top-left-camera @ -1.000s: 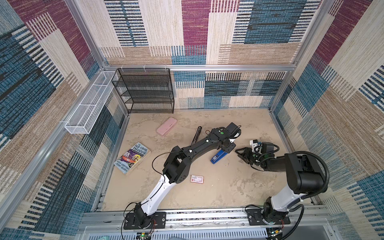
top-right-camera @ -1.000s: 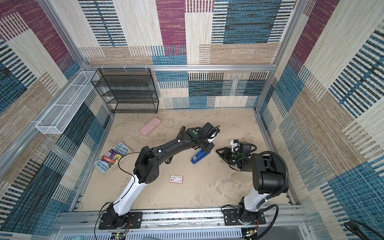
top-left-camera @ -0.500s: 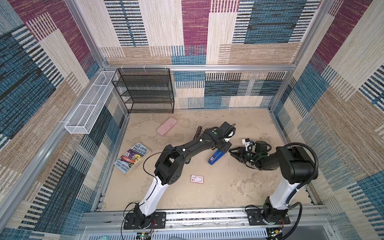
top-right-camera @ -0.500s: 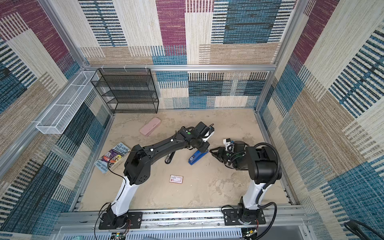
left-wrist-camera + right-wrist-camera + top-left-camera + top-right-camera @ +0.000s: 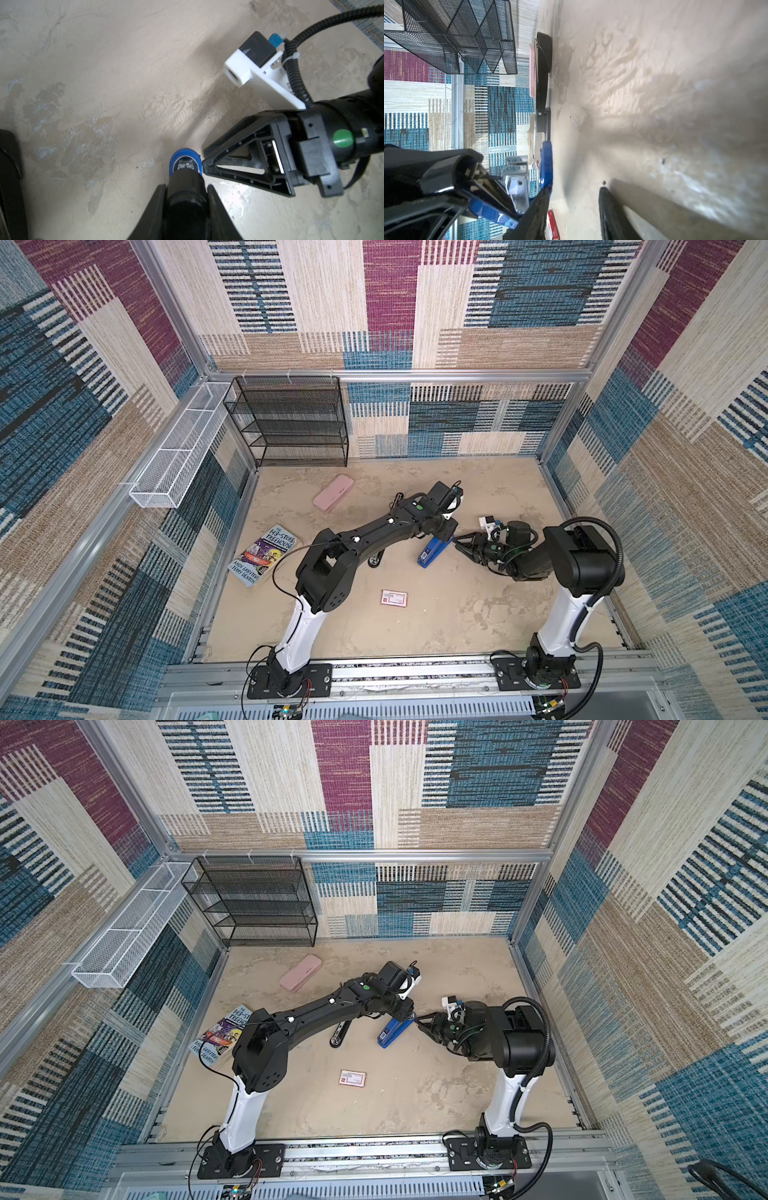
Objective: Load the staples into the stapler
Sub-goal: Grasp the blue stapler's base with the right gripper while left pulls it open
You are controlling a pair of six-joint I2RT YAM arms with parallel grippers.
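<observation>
— Black fingers [image 5: 152, 216] of the left gripper [image 5: 187, 187] are seen partly closed, clamped on the dark upper arm of the stapler [image 5: 432, 554]. Is anything held on the other side?

— Nothing, as far as can be told. The right gripper [image 5: 204, 160] is held just beside the stapler's rounded blue end. In the right wrist view its fingers [image 5: 607, 207] are parted, with bare table [image 5: 457, 635] shown between them and no strip pinched.

— Where is the stapler placed?

— Near the middle of the table in both top views. Its blue base is laid flat, the upper arm is held raised off it, and a silver channel is exposed between the two.

— How far along is the task judged to be?

— Early: only the opening is in hand. The box of staples [image 5: 394, 598] is laid flat toward the lower middle of the frame, well apart from the stapler, and no strip is seen outside it. Taking a strip, seating it in the channel and shutting the arm are yet to be done.

— And the long axis?

— It is run diagonally, from lower left to upper right of the top views. The end with the metal plate is pointed to the upper right, at the right gripper. The hinge is judged to be at the lower left.
</observation>
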